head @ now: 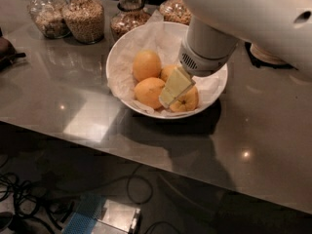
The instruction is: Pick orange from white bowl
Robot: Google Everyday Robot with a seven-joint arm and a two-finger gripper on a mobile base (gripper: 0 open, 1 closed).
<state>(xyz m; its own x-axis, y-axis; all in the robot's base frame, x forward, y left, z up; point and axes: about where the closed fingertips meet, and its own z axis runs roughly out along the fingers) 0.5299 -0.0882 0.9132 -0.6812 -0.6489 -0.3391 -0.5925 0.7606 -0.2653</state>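
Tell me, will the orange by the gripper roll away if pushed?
Probably only a little. The orange is round, so it would roll easily, but the other oranges and the crumpled paper in the white bowl hem it in. Its skin looks matte, so the gripper, down against it, likely won't slip.

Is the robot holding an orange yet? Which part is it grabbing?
It cannot be told. The end effector is down in the white bowl, over the left side of the front-right orange, which rests in the bowl.
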